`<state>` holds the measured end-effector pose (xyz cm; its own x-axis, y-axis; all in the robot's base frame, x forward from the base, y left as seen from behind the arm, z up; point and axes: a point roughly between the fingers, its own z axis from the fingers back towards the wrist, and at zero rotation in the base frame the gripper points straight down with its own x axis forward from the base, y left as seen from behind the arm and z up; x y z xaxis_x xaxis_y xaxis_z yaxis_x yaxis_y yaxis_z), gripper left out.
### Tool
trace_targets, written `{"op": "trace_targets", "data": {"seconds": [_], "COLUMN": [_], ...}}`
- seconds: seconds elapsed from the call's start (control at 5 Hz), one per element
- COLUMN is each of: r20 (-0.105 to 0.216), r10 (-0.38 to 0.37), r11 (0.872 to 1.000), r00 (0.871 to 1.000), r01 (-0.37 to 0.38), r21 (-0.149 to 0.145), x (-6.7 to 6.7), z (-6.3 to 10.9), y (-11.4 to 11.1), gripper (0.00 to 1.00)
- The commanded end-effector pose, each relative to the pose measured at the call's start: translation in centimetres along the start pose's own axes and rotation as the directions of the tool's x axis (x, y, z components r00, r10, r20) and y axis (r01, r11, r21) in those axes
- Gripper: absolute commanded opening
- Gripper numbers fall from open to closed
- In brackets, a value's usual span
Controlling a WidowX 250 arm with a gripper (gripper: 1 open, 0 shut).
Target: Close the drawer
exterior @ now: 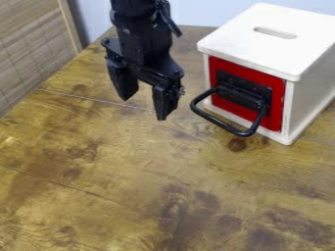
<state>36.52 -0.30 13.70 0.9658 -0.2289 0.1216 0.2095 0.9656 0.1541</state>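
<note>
Brown wooden counter (124,186). White box-shaped cabinet with slotted top (268,37), at the counter's far right corner. Black robot gripper (143,90), above the counter near its far edge, fingers wide apart. Red-fronted drawer with black loop handle (244,96), in the cabinet's front.

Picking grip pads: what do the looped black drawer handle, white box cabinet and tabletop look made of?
Looped black handle: smooth, slightly glossy, metal or plastic, can't tell.
White box-shaped cabinet: painted or laminated board, going by its even matte panels.
Brown tabletop: wood or wood-look; knots and grain show.
</note>
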Motion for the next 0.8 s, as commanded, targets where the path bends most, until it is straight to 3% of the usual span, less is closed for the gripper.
{"op": "trace_targets", "data": {"seconds": [0.0, 0.2, 0.6], "r20": [0.048, 0.055, 0.080], "r10": [0.049, 0.102, 0.011], "r11": [0.998, 0.994, 1.000], "r00": [0.998, 0.993, 0.997], "r01": [-0.050, -0.104, -0.013], "r21": [0.025, 0.034, 0.024], "x": [-0.7, -0.8, 0.4], "z": [1.8, 2.8, 2.8], "y": [0.5, 0.5, -0.5], "gripper": [1.00, 1.00, 1.00]}}
